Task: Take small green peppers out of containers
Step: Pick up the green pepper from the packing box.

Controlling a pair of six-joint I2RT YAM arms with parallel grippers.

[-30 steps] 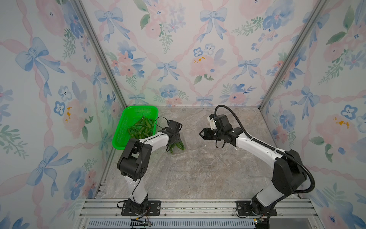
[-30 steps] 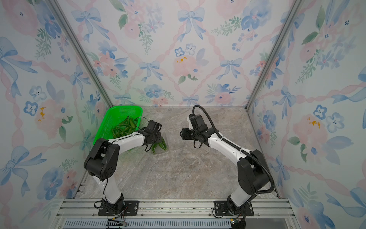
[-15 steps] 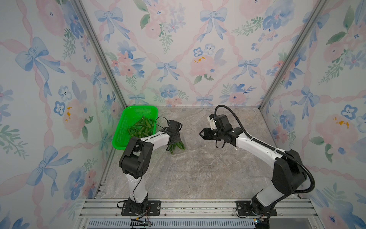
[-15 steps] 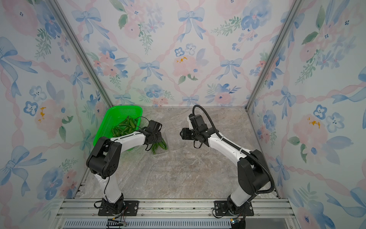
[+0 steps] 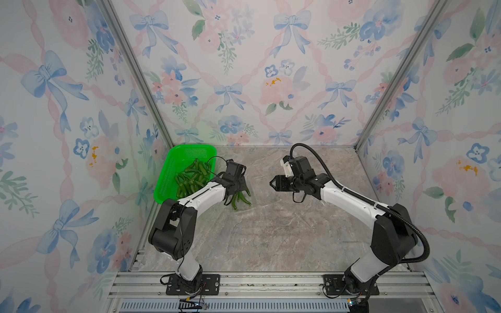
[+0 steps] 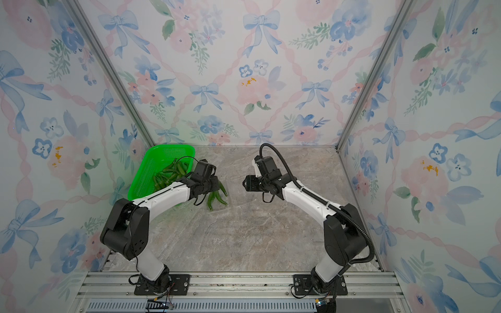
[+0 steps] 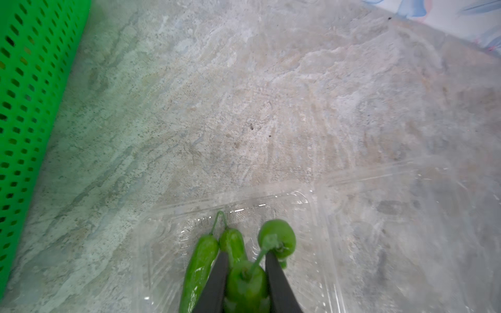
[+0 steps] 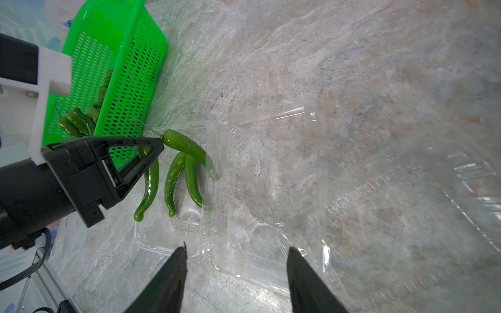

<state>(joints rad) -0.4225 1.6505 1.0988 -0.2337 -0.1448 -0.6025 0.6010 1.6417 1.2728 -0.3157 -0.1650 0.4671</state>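
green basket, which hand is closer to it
Left. The left hand, shut on a pepper, is right beside the basket; the right hand hangs well away, toward the table's middle.

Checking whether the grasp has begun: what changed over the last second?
The left gripper closed on a pepper lying in the clear box. The right gripper stayed open and in place; the green basket and the other peppers did not move.

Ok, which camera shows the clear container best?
The right wrist view: the clear container lies open, both halves outlined, with peppers in one half. The left wrist view shows only the far part of both halves; in both top views it is barely visible.
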